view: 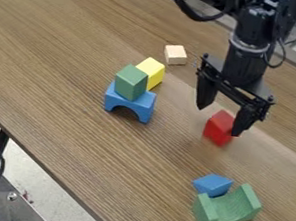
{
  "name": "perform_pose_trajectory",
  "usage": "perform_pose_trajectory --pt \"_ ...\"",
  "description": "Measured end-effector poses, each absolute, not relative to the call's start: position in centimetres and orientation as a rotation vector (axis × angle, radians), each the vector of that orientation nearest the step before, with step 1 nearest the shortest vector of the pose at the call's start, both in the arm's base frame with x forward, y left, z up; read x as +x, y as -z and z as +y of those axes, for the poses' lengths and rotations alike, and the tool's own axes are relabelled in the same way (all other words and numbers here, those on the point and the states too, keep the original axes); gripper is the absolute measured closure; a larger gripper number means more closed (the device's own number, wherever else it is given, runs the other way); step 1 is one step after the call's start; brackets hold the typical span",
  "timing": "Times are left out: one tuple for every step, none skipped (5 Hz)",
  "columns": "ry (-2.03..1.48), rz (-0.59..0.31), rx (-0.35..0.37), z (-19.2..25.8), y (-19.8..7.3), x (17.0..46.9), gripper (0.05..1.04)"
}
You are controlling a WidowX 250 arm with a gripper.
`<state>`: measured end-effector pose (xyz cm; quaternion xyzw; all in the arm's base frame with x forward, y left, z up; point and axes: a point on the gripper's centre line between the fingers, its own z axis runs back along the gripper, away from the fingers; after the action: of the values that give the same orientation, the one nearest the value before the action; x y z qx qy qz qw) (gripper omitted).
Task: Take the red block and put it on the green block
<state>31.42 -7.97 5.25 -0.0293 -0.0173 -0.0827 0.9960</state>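
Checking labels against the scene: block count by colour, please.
Red: 1, block
Green: 2, upright block and curved block
Blue: 2, arch and small block
Yellow: 1, block
Plain wood: 1, block
Total: 7

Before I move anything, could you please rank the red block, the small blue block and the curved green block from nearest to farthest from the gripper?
1. Red block, close by the gripper
2. Small blue block, lower in the camera view
3. Curved green block, past the blue one
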Motion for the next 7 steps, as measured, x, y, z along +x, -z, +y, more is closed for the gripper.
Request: perform_pose_trajectory --pt "0.185 -0.039 -0.059 -8.7 -4.7 31.8 0.13" --pt "0.173 -0.025 -0.057 -8.7 -4.0 31.8 0.408" --pt "0.172 -0.025 -0.068 -8.9 -4.0 32.0 0.54" --pt "0.171 -0.02 -0.06 -8.8 -4.0 32.0 0.54" --pt "0.143 -0.005 -0.007 -7.7 -4.8 31.2 0.54" --pt "0.056 -0.164 0.016 -5.6 -9.9 30.8 0.54" --pt "-0.034 -0.204 -0.004 -3.6 -12.2 30.5 0.54"
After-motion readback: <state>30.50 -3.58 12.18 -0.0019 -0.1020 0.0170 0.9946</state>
